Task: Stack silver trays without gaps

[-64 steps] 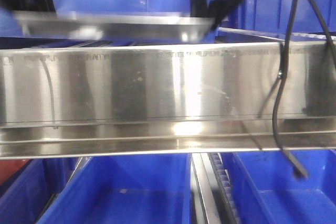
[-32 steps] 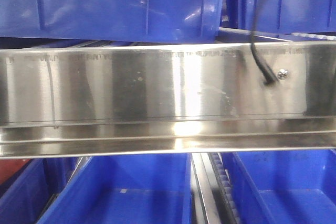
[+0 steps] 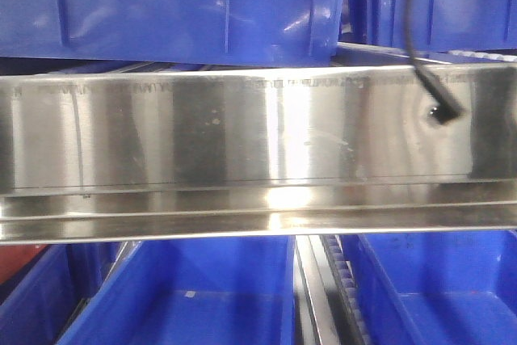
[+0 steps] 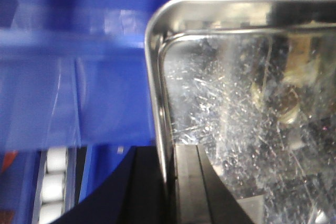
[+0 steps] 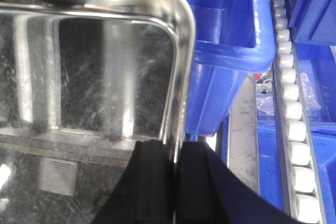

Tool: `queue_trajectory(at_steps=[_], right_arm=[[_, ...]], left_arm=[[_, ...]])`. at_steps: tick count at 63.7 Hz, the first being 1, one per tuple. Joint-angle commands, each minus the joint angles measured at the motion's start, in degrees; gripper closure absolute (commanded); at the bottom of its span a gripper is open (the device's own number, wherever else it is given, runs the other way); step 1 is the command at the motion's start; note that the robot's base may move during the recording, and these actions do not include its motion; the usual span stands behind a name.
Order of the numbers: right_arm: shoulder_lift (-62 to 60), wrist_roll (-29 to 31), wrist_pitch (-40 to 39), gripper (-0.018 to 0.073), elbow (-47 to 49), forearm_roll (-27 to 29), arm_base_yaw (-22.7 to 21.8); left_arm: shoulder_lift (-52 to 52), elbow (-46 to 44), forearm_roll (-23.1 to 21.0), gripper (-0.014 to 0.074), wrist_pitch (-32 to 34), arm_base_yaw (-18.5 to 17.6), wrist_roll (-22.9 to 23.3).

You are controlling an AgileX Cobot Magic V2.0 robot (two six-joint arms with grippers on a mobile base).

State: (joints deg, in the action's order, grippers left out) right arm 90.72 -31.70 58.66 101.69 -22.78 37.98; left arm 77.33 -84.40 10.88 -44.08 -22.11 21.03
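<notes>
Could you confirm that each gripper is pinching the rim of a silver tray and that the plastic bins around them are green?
Not quite: the bins are blue, as both wrist views show. The rest holds: the left gripper and the right gripper each pinch the rim of a silver tray.

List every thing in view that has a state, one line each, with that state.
silver tray, empty, scratched, held by its rim.
left tool, shut on the tray's rim.
right tool, shut on the tray's rim.
lower blue bins, open-topped, empty where visible.
black cable, hanging loose in front of the steel rail.
</notes>
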Motion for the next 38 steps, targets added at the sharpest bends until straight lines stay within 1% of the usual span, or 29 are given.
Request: queue_trajectory(at_steps=[1,8,38], right_arm=[[-0.66,1.17,-1.61,0.0617,0.53,-1.11,0.41],[-0.66,1.17,-2.28,0.0617,0.53,-1.11,0.41],[-0.66,1.17,-2.55,0.0617,0.53,-1.11,0.41]], left_arm=[[-0.74,-0.92,0.0,0.0605,4.93,-0.53,-0.58],[-0.74,-0.92,0.0,0.0605,6.05,-0.53,-0.58],[-0.74,-0.92,0.0,0.0605,6.05,-0.53,-0.58]])
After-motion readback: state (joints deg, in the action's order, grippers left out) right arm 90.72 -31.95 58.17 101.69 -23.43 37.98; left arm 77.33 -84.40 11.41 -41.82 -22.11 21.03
